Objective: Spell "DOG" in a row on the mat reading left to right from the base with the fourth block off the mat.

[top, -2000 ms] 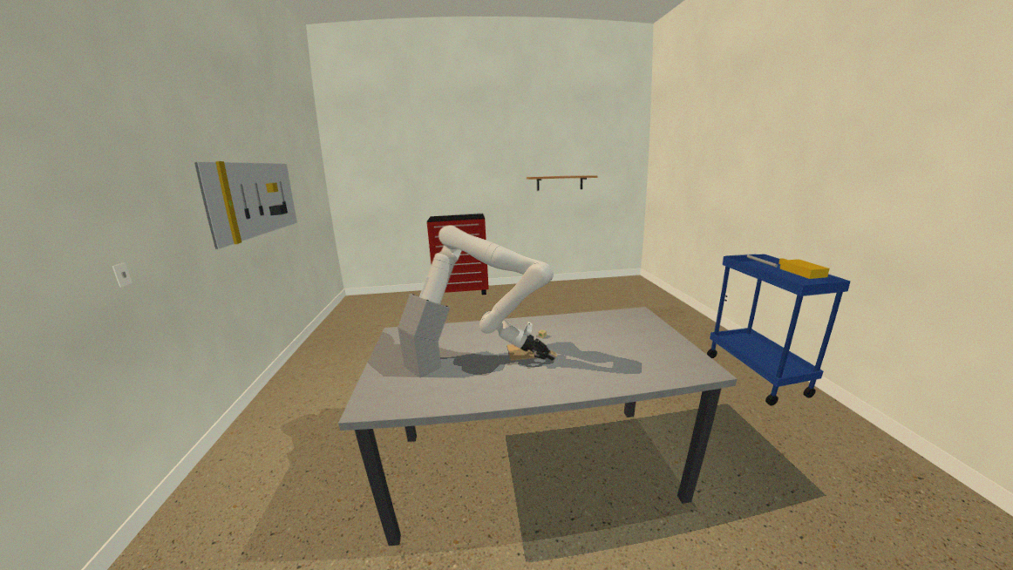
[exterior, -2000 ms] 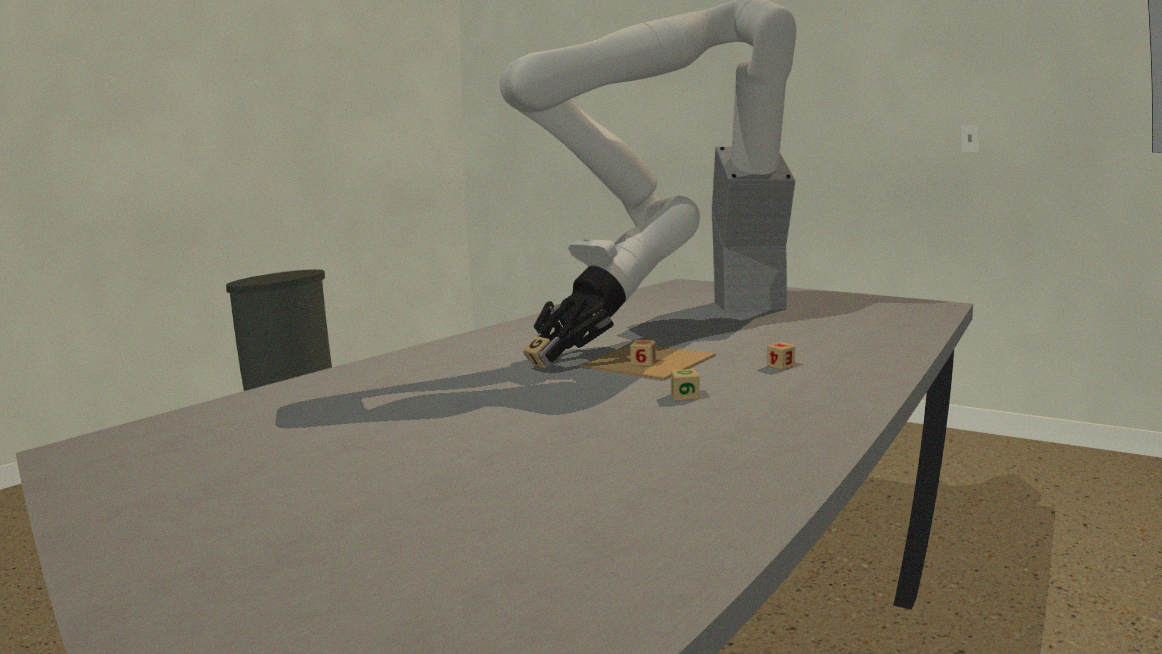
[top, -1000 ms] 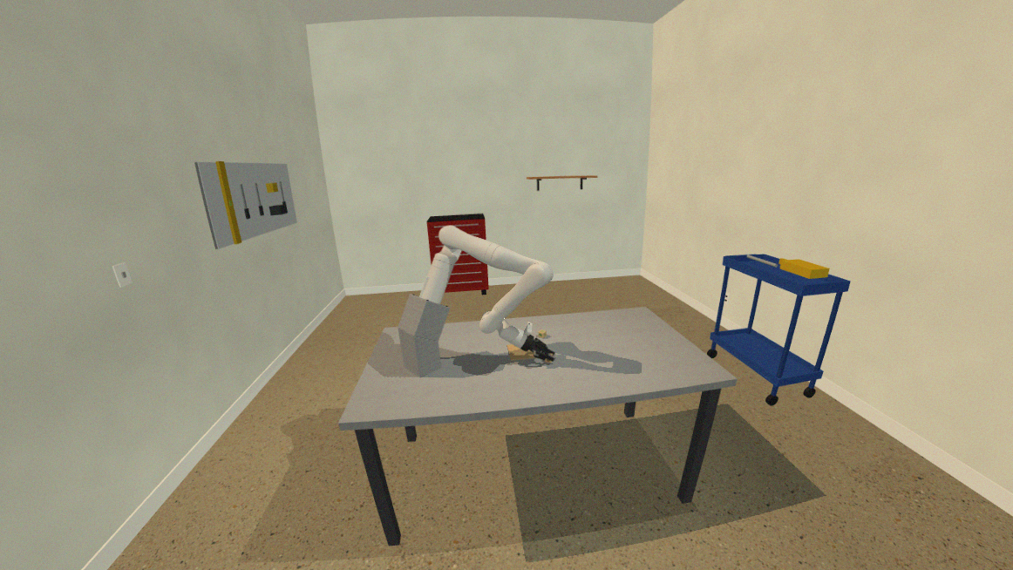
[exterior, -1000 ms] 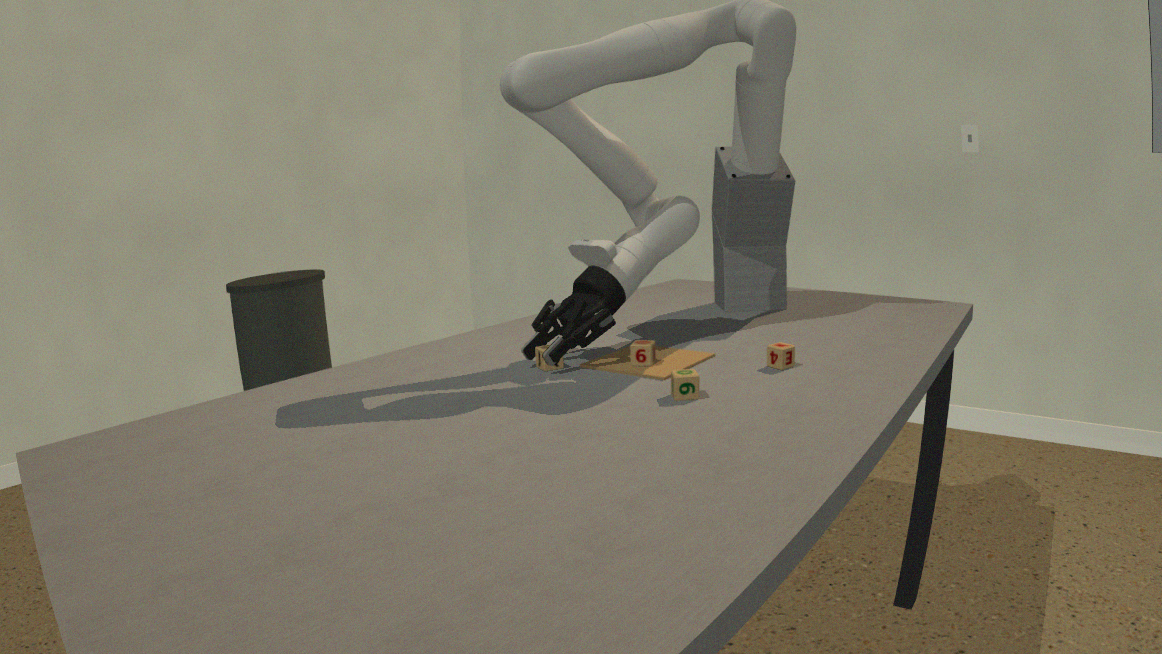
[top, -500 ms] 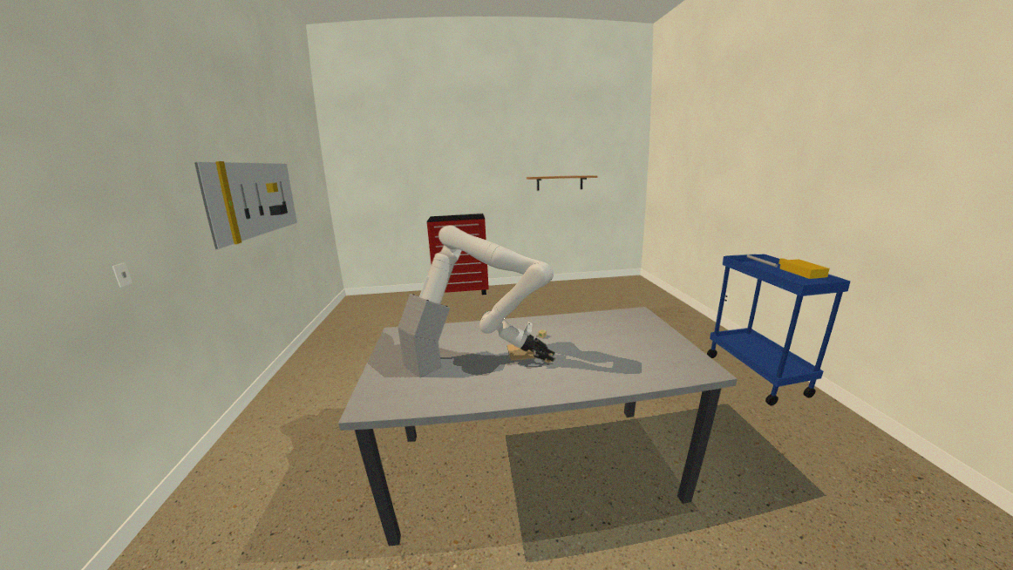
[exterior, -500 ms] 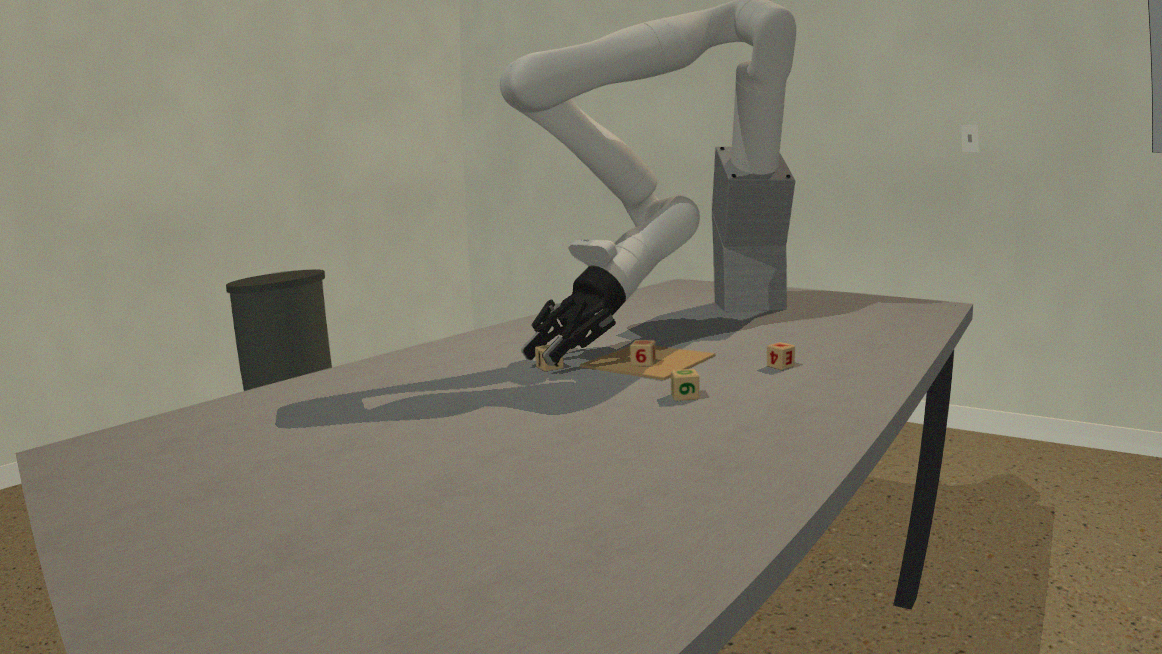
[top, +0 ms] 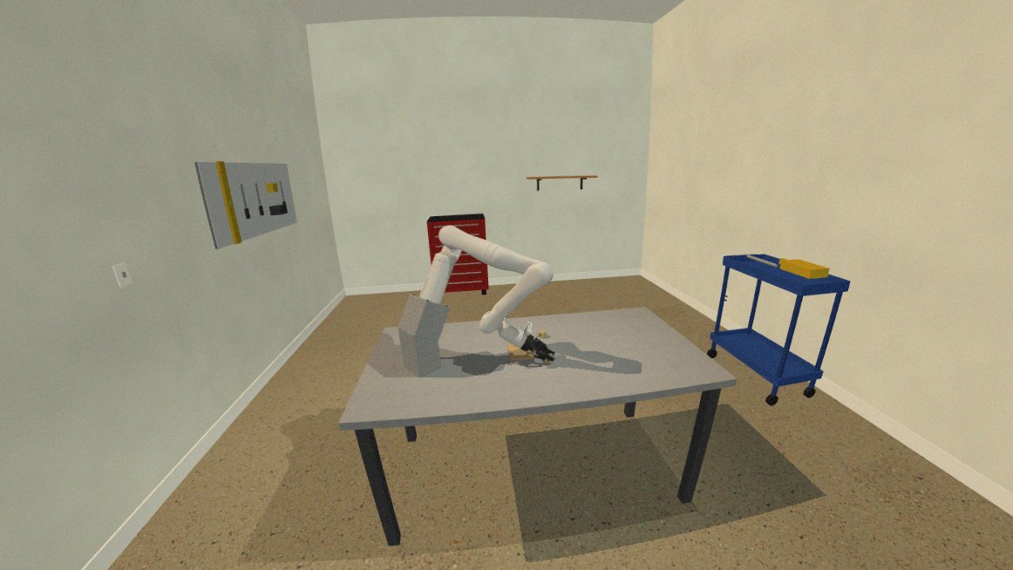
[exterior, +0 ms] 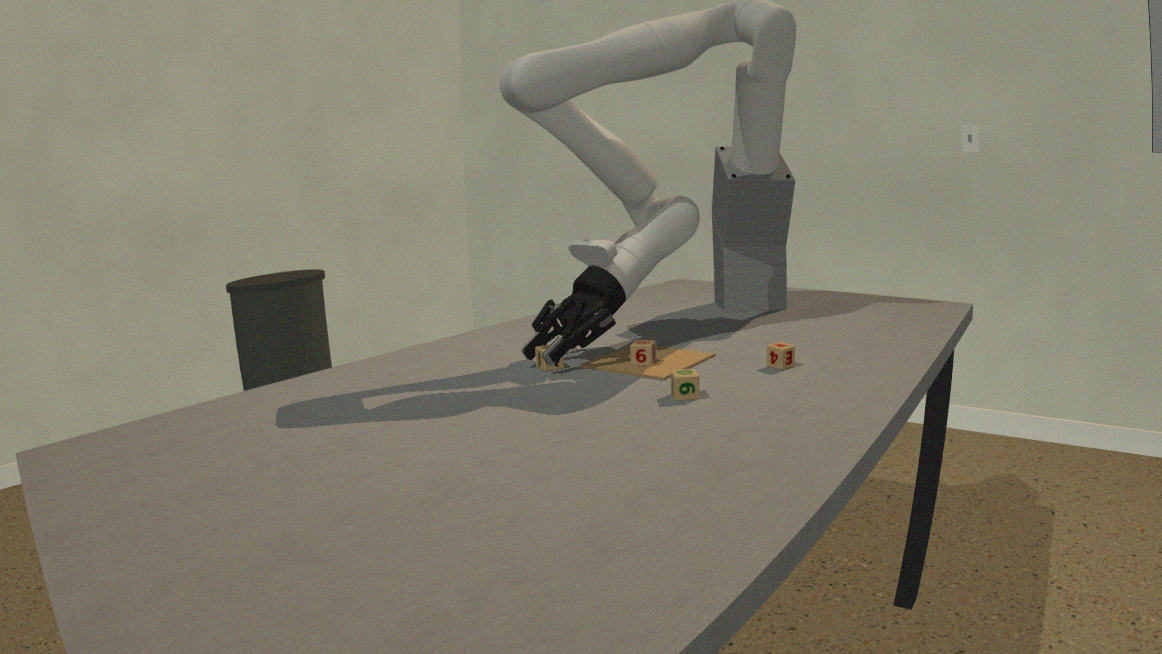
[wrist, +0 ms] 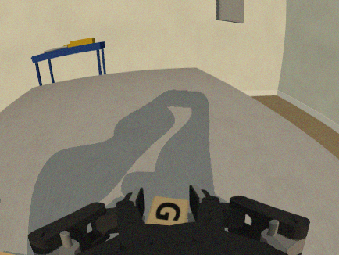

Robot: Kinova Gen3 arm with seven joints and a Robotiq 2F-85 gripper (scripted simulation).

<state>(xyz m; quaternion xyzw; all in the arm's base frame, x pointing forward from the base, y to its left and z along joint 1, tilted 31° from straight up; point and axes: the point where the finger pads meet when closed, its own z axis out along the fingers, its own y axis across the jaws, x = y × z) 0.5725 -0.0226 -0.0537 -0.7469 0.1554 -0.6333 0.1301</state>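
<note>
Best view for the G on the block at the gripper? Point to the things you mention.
Wrist view: the black G on the block (exterior: 550,358) (wrist: 168,211) faces the camera, framed by the gripper's fingers. The exterior view shows the block partly behind the gripper (exterior: 542,357) (wrist: 166,203), no readable G. In the top view it is too small to read.

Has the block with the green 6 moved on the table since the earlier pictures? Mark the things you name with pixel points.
No. The green 6 block (exterior: 684,385) sits at the same mat (exterior: 691,359) corner.
</note>
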